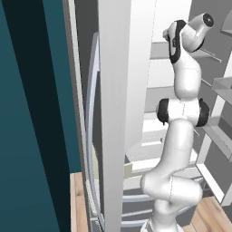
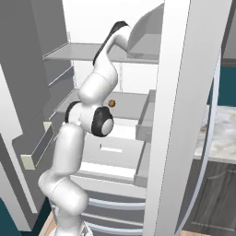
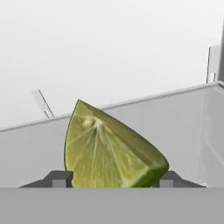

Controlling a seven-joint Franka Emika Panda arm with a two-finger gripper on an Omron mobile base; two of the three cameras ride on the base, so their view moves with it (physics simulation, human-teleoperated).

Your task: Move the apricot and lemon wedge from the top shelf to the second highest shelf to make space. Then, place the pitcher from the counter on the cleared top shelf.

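The open refrigerator (image 2: 115,138) stands with pale grey shelves and drawers inside, and the white arm (image 1: 179,136) reaches up into its upper part. To the right, past the door edge, a strip of marbled worktop (image 2: 219,126) lies over dark cabinet fronts. The apricot (image 2: 111,103) sits on a grey shelf (image 2: 129,102) below the one the arm reaches into, just beside the arm's elbow. In the hand view the lemon wedge (image 3: 107,151) stands on the grey shelf floor, cut face toward the camera, right between the two dark fingertips (image 3: 61,178). The jaws sit against its two sides, pinching it.
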